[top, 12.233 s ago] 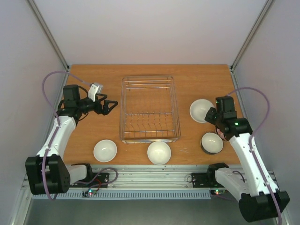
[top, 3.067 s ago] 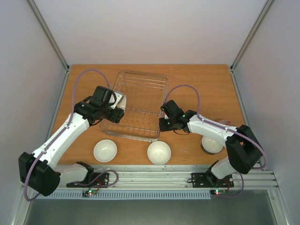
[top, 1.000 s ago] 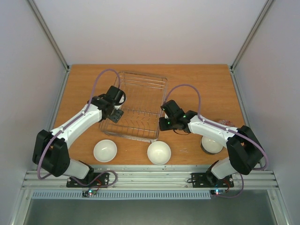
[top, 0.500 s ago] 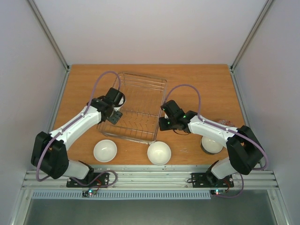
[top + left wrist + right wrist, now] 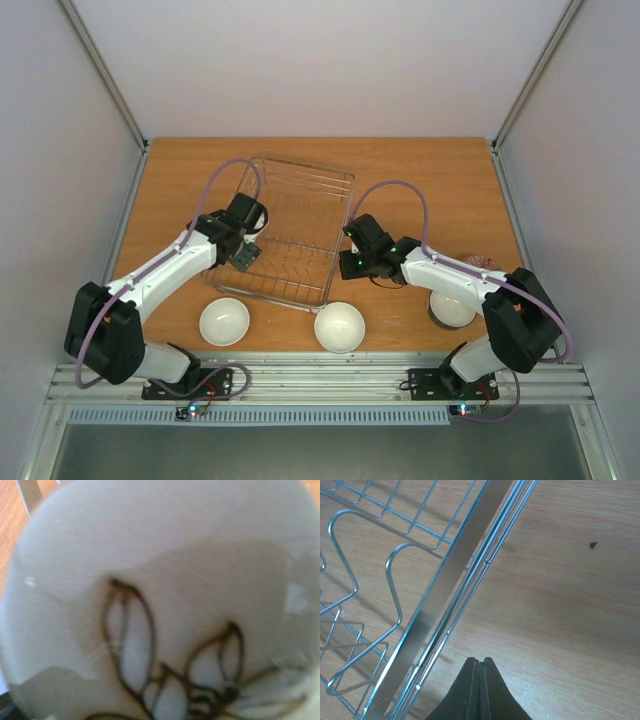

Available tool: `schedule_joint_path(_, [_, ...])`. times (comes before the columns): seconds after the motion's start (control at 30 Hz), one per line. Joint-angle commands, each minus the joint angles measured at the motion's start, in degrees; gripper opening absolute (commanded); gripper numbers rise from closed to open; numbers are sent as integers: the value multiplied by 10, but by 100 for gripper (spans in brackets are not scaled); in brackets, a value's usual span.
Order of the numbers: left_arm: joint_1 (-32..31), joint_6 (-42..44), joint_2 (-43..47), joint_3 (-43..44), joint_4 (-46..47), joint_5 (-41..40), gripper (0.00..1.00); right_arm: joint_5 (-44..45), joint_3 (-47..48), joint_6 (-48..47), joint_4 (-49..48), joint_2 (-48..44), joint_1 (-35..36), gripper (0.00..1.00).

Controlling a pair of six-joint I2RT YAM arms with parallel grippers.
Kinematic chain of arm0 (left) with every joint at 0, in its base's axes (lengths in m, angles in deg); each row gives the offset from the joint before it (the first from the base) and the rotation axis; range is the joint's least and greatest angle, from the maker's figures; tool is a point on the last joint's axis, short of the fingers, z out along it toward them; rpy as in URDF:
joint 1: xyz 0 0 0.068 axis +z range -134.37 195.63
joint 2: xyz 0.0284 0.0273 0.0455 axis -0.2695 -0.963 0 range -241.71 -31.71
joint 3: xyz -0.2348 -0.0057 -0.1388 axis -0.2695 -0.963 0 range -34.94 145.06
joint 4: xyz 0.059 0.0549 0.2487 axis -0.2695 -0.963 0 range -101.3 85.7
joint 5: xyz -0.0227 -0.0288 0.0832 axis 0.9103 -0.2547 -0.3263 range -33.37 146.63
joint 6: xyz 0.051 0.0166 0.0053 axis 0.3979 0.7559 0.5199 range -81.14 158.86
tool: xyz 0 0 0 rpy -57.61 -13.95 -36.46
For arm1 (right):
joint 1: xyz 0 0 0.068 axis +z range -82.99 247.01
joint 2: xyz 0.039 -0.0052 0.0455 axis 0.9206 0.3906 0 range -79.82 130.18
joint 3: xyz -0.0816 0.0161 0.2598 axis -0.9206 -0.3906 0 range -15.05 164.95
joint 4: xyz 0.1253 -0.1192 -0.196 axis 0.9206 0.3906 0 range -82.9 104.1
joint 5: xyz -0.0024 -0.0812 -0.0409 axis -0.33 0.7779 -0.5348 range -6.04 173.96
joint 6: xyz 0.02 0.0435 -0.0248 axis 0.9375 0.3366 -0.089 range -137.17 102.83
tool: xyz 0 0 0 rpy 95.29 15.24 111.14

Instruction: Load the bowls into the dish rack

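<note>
The silver wire dish rack (image 5: 338, 222) lies skewed on the wooden table. My left gripper (image 5: 247, 257) is over the rack's near-left corner. A white bowl with a brown sprig motif (image 5: 160, 570) fills the left wrist view and hides the fingers. My right gripper (image 5: 350, 263) is shut and empty, its fingertips (image 5: 479, 661) low over the wood just outside the rack's right rail (image 5: 445, 605). A white bowl (image 5: 223, 321) and another (image 5: 339, 326) sit near the front edge. A dark-sided bowl (image 5: 452, 308) sits at the right, partly under my right arm.
The rack's near-right corner reaches the middle white bowl. A sliver of something patterned (image 5: 482, 262) shows behind my right forearm. Grey walls close the table on three sides. The arm bases and a rail run along the front edge.
The rack's near end has slid toward the front left, turning it further askew. My left gripper has moved a little nearer with it. My right gripper has come down and across to the rack's right rail.
</note>
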Motion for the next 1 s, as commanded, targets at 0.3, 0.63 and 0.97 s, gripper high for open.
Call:
schedule_joint_path(0.3, [-4, 18, 37, -37, -61, 72, 99, 12, -7, 0, -7, -14, 4, 1])
schedule_joint_path(0.63, [-4, 11, 135, -30, -26, 127, 99, 67, -2, 21, 56, -105, 4, 1])
schedule_joint_path(0.97, [-4, 35, 199, -39, -10, 268, 99, 60, -58, 120, 181, -222, 94, 15])
